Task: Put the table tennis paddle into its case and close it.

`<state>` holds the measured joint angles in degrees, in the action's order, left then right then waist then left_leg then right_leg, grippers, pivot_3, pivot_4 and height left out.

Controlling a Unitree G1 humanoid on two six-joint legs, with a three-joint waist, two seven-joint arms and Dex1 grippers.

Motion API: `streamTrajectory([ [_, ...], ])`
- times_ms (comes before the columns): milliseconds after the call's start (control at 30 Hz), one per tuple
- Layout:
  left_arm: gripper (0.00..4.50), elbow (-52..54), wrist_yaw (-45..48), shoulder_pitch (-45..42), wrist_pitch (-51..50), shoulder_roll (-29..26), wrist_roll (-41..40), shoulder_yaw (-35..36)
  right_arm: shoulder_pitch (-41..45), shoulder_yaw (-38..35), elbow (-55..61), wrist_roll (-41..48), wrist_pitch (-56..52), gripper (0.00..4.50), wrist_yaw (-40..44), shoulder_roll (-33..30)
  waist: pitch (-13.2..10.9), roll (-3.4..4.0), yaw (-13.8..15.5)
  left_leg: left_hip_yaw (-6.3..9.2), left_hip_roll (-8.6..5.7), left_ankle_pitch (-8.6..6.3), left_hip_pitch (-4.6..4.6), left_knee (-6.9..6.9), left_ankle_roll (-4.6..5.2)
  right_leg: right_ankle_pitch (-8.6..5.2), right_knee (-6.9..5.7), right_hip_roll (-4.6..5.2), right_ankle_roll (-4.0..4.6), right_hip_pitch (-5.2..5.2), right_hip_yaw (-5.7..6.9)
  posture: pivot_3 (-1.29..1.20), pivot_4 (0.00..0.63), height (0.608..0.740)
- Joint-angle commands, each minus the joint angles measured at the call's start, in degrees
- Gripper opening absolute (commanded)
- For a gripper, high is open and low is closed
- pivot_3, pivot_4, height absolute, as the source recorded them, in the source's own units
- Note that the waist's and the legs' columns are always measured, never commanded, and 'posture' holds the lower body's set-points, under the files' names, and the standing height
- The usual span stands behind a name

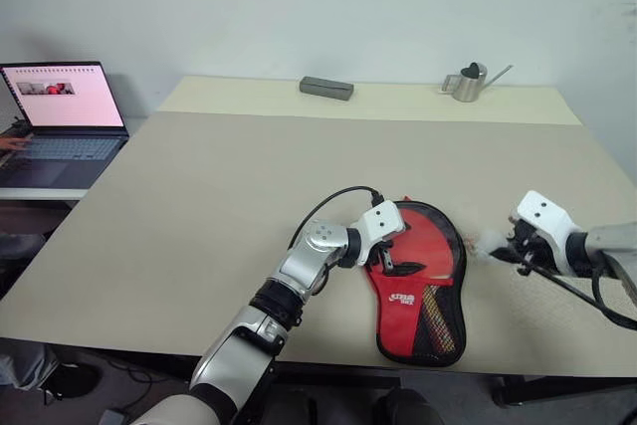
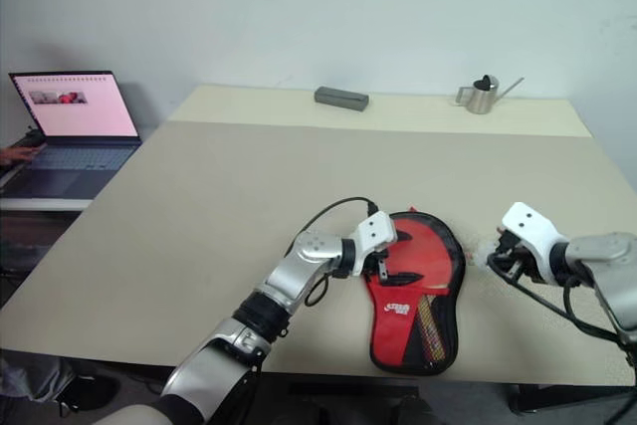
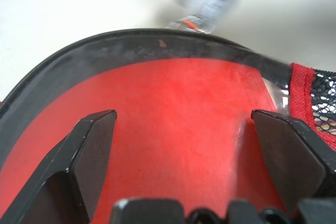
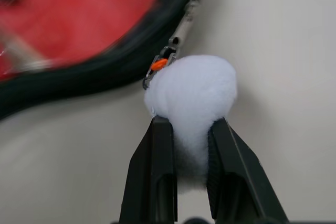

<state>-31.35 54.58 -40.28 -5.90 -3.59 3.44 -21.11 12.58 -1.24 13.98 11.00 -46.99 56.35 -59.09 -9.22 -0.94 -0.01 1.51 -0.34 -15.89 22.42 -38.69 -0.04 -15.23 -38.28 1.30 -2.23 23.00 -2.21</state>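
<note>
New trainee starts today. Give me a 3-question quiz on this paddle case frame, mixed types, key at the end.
1. True or false: the right gripper has its fingers pinched on the white pom-pom.
2. Multiple choice: where is the left gripper? A) beside the watering can B) fingers spread over the red side of the case C) on the laptop
3. Short answer: what grey item lies at the table's far edge, to the robot's left of the watering can?

Key
1. True
2. B
3. A flat grey rectangular block
</note>
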Motion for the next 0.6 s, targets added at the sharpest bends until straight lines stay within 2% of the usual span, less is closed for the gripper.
streamTrajectory([
  [33, 4.50, -4.56, 1.65, 3.49, -2.78, -0.95, 2.70, -4.13, -4.27, -3.79, 5.99, 2.18, 0.13, 0.31, 2.35, -3.51, 0.03, 0.06, -0.04, 0.02, 0.01, -0.01, -0.03, 0.02, 0.01, 0.00, 0.13, 0.00, -0.01, -0.09, 0.02, 0.00, 0.150, 0.740],
  [200, 4.50, -4.86, 1.84, 3.46, -2.59, -0.78, 2.81, -4.56, -11.19, -9.43, 11.81, 5.86, -0.44, 0.30, 5.66, -6.99, 0.07, -0.10, 0.02, 0.00, 0.01, -0.05, -0.72, 0.47, 0.04, -0.19, 0.64, 0.00, -0.34, -0.79, 0.03, 0.00, 0.150, 0.740],
  [600, 4.50, -5.09, 2.30, 3.49, -2.52, -0.60, 2.84, -5.00, -31.39, -21.75, 25.62, 11.95, -0.20, 0.29, 13.23, -8.12, 0.31, -0.17, 0.49, 0.20, 0.02, -0.10, -0.64, 0.74, 0.03, -0.20, 1.18, 0.02, -0.38, -0.93, 0.05, 0.00, 0.150, 0.740],
])
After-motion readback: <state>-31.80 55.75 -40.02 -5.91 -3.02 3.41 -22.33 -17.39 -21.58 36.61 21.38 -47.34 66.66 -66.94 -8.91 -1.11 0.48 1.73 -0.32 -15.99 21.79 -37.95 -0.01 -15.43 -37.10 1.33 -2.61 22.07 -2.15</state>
